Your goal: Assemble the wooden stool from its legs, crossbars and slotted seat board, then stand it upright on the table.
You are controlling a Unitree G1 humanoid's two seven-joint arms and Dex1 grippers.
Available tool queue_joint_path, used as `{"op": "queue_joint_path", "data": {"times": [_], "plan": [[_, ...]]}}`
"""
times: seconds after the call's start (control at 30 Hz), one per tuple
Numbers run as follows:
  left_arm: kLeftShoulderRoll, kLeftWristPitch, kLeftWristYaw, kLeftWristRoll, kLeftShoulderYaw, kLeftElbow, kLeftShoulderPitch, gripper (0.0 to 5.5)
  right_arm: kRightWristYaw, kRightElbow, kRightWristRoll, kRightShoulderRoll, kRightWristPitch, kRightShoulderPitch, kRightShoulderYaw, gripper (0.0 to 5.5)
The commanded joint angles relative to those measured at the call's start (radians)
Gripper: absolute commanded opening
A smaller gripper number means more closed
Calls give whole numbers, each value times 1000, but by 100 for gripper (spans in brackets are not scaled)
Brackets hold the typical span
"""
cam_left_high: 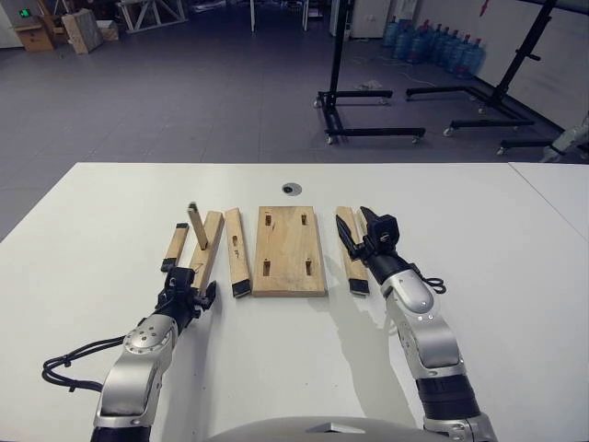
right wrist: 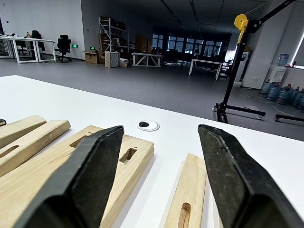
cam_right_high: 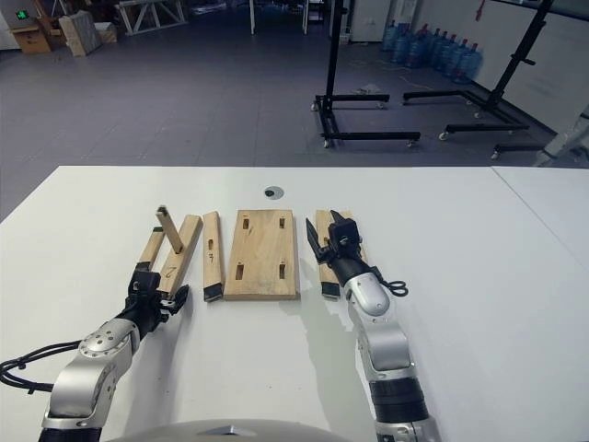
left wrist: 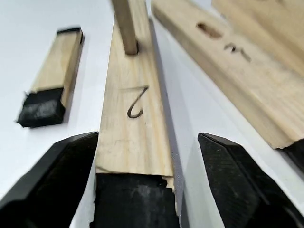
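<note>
Straddling numbered leg (cam_left_high: 210, 244), left gripper (left wrist: 147, 137) gaped wide, empty; right gripper (right wrist: 160, 129) hung open, empty, over rightmost leg (right wrist: 192, 190).

You are working under bright, even light from above: the white tabletop (cam_left_high: 92, 239) glows, while the grey hall floor (cam_left_high: 184, 83) behind sits dimmer. The flat pale wooden slotted seat board (cam_left_high: 289, 250) casts a thin soft shadow at its near edge, and the pale wooden leg marked 2 (left wrist: 135, 123) a narrow grey one alongside.
</note>
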Motion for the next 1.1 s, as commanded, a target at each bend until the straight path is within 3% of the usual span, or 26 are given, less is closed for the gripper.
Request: {"op": "queue_joint_path", "data": {"times": [0.03, 0.27, 0.43, 0.87, 1.03, 1.1], "plan": [[-12, 45, 16, -3, 4, 1, -3, 301, -6, -15, 0, -2, 17, 11, -3, 288], [-4, 65, 15, -3, 13, 62, -34, 202, -8, -12, 1, 2, 24, 5, -3, 288], [24, 30, -3, -1, 30, 159, -107, 202, -2, -1, 1, 0, 23, -10, 1, 288], [-122, -227, 9, -144, 115, 106, -221, 202, -1, 39, 1, -10, 0, -54, -23, 288], [-137, -226, -208, -376, 110, 82, -222, 202, 44, 59, 142, -14, 22, -135, -133, 288], [-105, -153, -362, -535, 112, 68, -189, 202, 154, 48, 426, -15, 177, -189, -232, 307]]}}
